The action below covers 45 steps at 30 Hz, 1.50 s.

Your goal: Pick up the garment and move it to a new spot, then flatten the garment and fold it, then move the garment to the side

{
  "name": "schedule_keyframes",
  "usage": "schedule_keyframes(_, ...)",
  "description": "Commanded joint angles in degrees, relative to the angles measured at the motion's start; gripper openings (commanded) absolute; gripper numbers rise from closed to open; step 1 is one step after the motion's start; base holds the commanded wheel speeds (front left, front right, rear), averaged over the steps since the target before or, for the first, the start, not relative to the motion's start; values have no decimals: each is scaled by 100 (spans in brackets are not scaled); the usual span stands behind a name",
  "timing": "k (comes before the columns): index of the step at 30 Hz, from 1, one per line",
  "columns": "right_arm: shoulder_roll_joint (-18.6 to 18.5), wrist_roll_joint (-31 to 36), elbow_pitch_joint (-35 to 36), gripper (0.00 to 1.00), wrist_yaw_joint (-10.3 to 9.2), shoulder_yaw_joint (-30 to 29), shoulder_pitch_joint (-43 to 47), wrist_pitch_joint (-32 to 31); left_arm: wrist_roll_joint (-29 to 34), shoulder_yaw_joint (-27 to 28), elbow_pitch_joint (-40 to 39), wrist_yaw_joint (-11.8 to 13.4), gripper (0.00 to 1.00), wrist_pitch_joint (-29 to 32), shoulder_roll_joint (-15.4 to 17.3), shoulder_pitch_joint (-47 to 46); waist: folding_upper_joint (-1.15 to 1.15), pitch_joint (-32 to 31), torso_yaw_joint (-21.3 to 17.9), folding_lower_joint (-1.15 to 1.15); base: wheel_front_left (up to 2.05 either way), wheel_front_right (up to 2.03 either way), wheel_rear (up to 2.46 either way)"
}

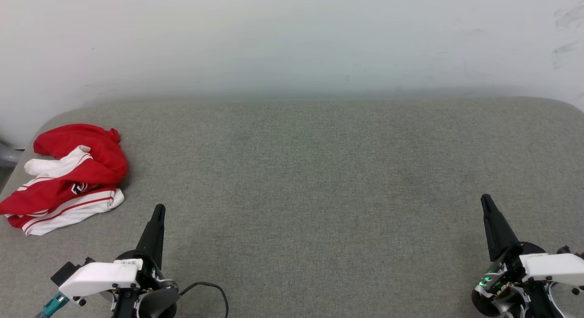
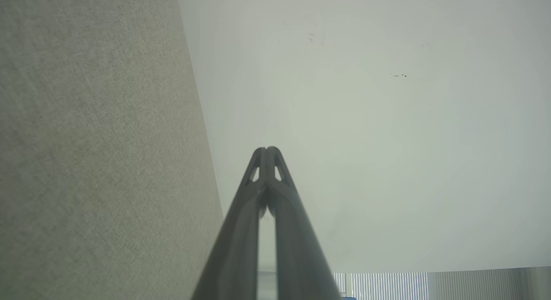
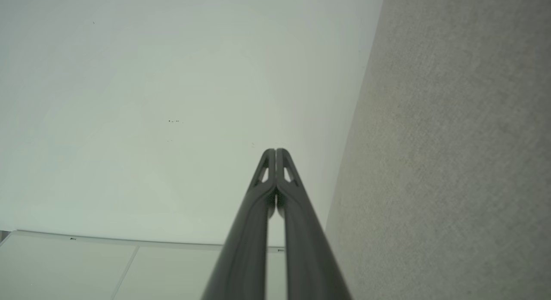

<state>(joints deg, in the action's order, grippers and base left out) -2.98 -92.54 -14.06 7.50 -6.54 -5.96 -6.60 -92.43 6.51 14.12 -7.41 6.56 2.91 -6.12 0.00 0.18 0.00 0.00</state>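
Note:
The garment, red with white striped trim, lies crumpled in a heap at the far left of the grey fabric surface. My left gripper sits at the lower left, just right of and nearer than the heap, fingers pressed together and holding nothing. Its tips meet in the left wrist view, pointing toward the pale wall. My right gripper rests at the lower right, far from the garment, also shut and holding nothing; its tips touch in the right wrist view.
A pale wall rises behind the surface's far edge. The surface's left corner rounds off near the garment, with a grey object beyond it. A black cable loops by my left wrist. Wide open fabric lies between the grippers.

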Motion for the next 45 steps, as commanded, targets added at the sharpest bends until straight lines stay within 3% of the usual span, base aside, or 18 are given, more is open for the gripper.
schedule_keyframes(1,17,28,-5,0,-2,2,-64,-7,2,13,-8,-26,0,11,-8,-34,0,0,0,0,0,0,0)
schedule_keyframes(34,18,27,-5,0,-2,3,-64,-5,2,12,-8,-27,0,11,-8,-34,0,0,0,0,0,0,0)
schedule_keyframes(35,0,0,0,100,0,-1,0,1,0,-2,0,0,100,0,0,0,0,0,0,0,0,0,0)
schedule_keyframes(45,6,196,-130,100,-1,7,226,173,135,-69,47,6,100,-175,-16,191,0,4,0,0,0,0,0)
